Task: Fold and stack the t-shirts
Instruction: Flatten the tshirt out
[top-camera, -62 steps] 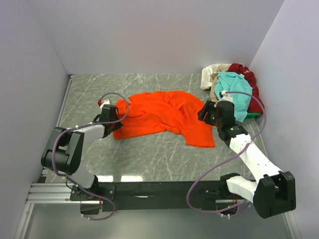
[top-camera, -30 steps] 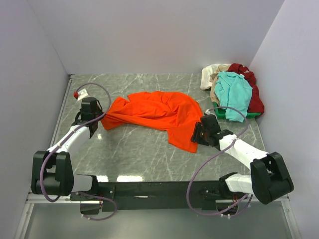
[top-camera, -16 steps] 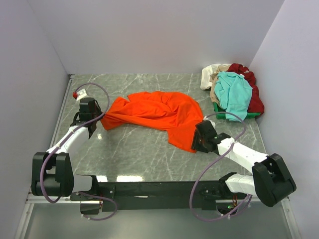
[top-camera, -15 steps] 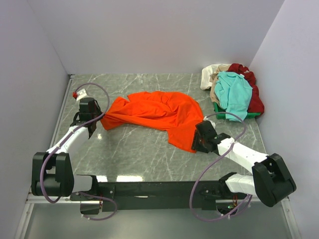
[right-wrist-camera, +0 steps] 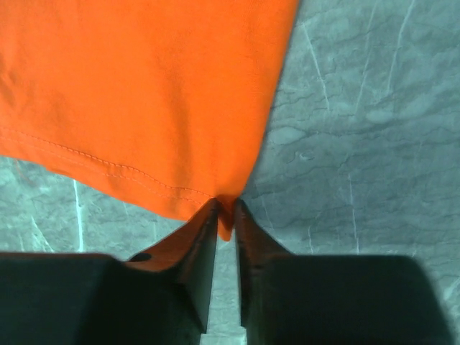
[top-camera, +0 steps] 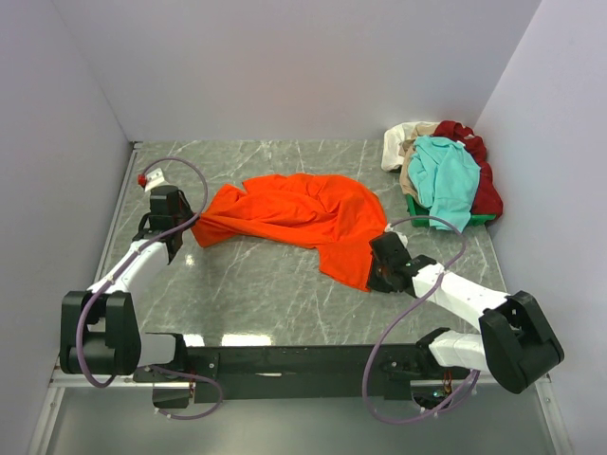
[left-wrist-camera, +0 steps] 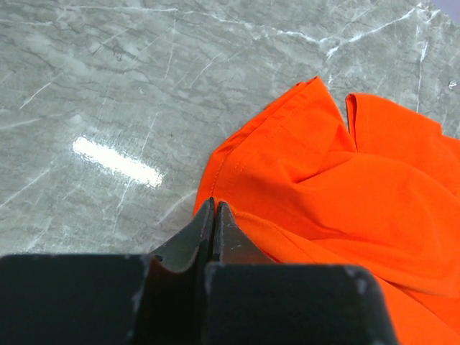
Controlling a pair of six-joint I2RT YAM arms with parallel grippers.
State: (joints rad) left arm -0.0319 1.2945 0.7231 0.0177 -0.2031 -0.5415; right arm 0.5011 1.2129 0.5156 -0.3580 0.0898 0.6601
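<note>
I am watching the orange t-shirt (top-camera: pixel 294 220) lying spread and rumpled across the middle of the table (top-camera: pixel 256 294), reaching from 9 o'clock towards 4 o'clock. The left gripper (left-wrist-camera: pixel 214 205) is pinching its 9 o'clock edge with the fingers pressed together. The right gripper (right-wrist-camera: pixel 226 210) is holding the hem corner at 4 o'clock, jaws narrow with a tongue of orange cloth showing between them.

Two seconds back the left gripper was sitting closer in and the right one was up by the pile. Both are now sitting further apart, and the cloth is lying wider between them. Over the last half second almost nothing is changing.

At 2 o'clock, well apart from it, the teal t-shirt (top-camera: pixel 444 175), dark red t-shirt (top-camera: pixel 479 171) and cream t-shirt (top-camera: pixel 403 142) are lying heaped together.
</note>
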